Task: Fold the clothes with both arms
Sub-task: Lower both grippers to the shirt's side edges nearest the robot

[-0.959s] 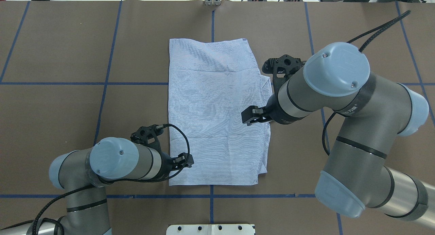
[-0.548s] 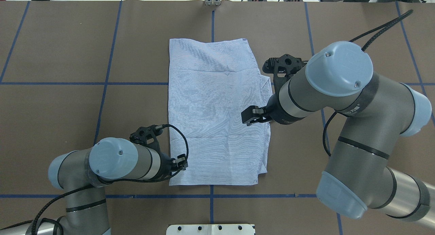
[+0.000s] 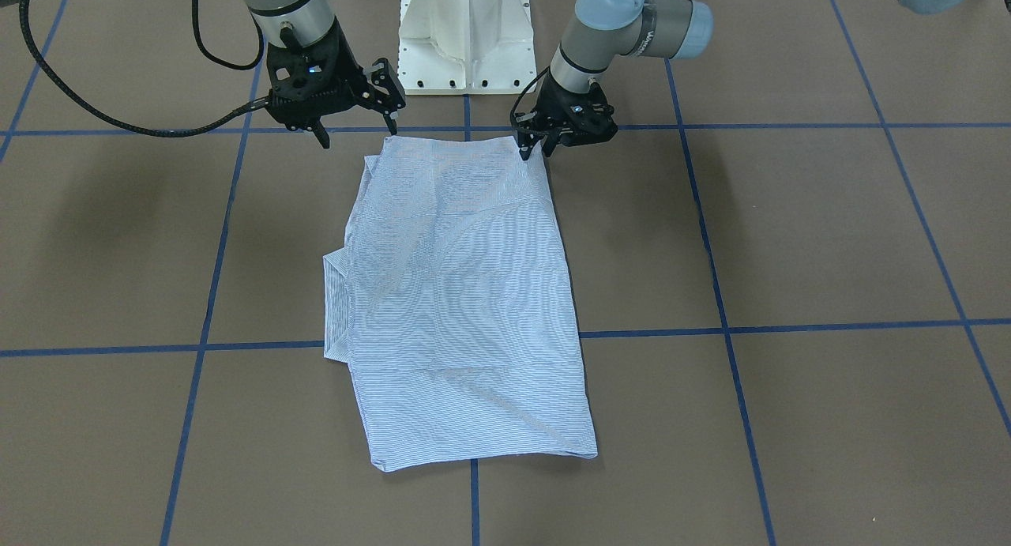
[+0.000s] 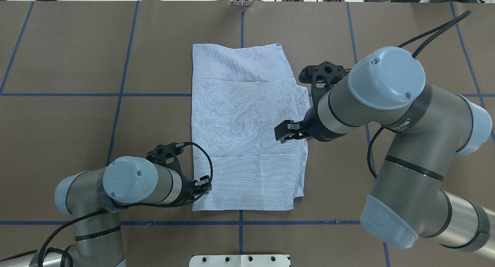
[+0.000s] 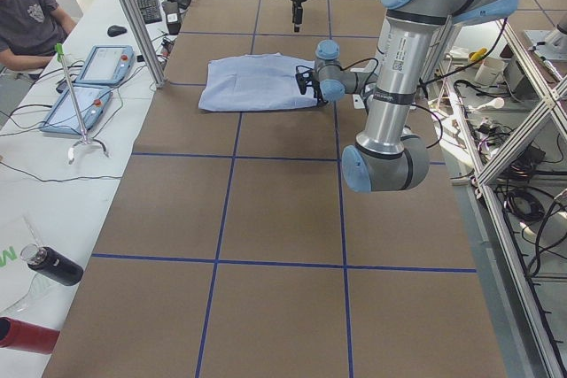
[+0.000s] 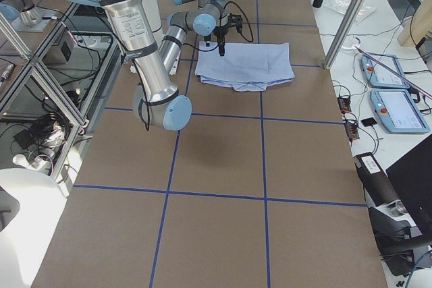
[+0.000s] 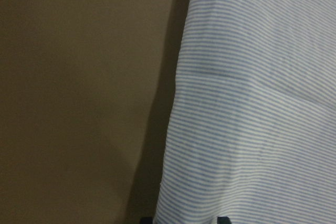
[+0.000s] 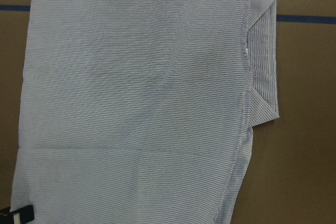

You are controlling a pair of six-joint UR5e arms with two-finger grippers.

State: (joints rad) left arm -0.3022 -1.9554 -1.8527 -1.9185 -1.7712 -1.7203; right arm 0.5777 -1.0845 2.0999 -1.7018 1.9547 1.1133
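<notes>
Overhead exterior view, from its left: the brown table [image 4: 77,143], gridded with blue tape lines [image 4: 77,94], has the left arm [image 4: 131,184] reaching in low from the near corner. The left gripper [image 4: 207,184] sits at the shirt's near left corner. Its fingers are a little apart and straddle the cloth's edge. In the left wrist view one tip shows over the stripes and one by the bare table, with the cloth lying flat between them. A black cable [image 4: 211,166] loops from that wrist over the same corner.

The blue-and-white striped shirt [image 4: 239,124] lies flat in the middle of the table, folded to a long rectangle running away from the robot. A sleeve [image 4: 303,97] pokes out at the right edge. The right gripper [image 3: 359,137] hangs above that right edge, clear of the cloth, fingers wide apart. The thick right arm [image 4: 386,89] hides the table beside the sleeve. The white pedestal base [image 3: 466,32] stands near the shirt's near edge, between the arms.

Exterior left view: a white bench [image 5: 35,210] runs along the table's far side, with a seated person [image 5: 31,15] and two tablets [image 5: 104,64]. A dark bottle [image 5: 53,267] stands upright; what it holds cannot be told.
</notes>
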